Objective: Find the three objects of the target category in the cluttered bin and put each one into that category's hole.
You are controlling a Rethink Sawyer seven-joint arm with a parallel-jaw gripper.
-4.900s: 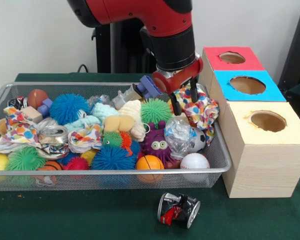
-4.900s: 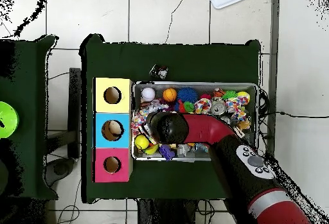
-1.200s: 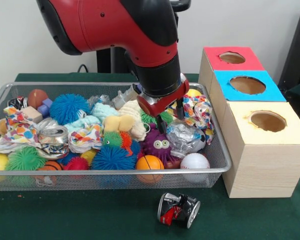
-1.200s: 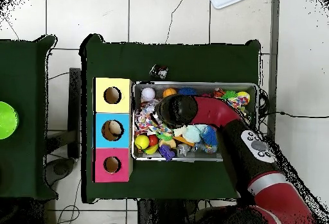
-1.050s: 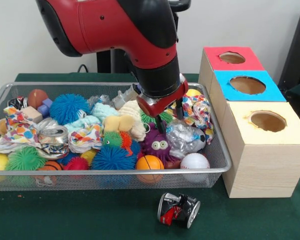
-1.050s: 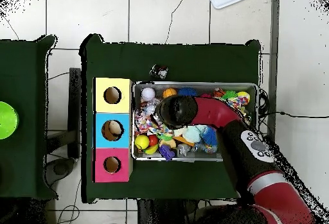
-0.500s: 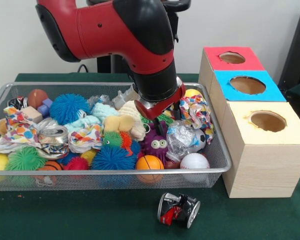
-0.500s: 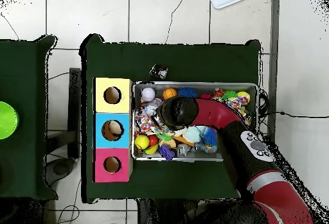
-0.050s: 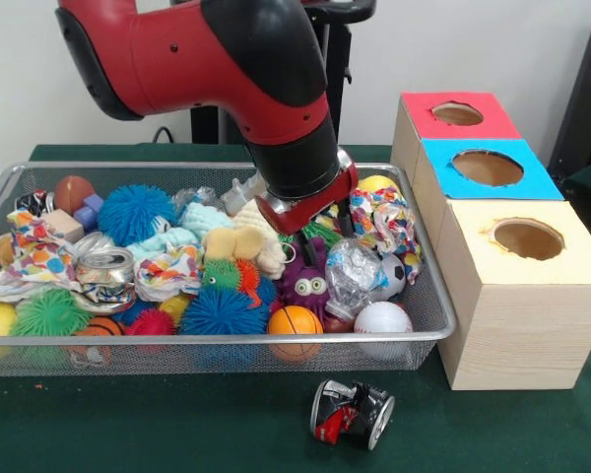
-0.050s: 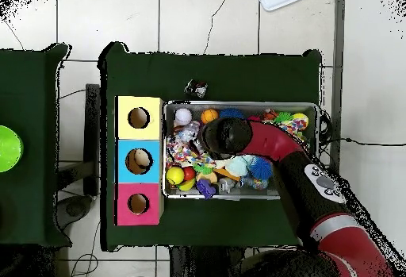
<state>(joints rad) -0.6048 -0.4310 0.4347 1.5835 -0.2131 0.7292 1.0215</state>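
As before, gripper (image 9: 322, 233) lower — amid bin (image 9: 428, 296) toys.

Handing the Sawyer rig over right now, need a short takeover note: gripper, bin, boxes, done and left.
Gripper: down in the right part of the wire bin, fingers apart, over the purple googly-eyed toy and beside the crumpled clear plastic. Nothing visibly held.
Bin: full of spiky balls, sports balls, a crushed can and patterned cloth.
Boxes: yellow box, blue box and red box stand in a row right of the bin, each with a hole on top.
One crushed can lies on the table outside the bin, in front.
Done: cannot tell from the pictures.
Left: grasp an object and carry it to its hole.
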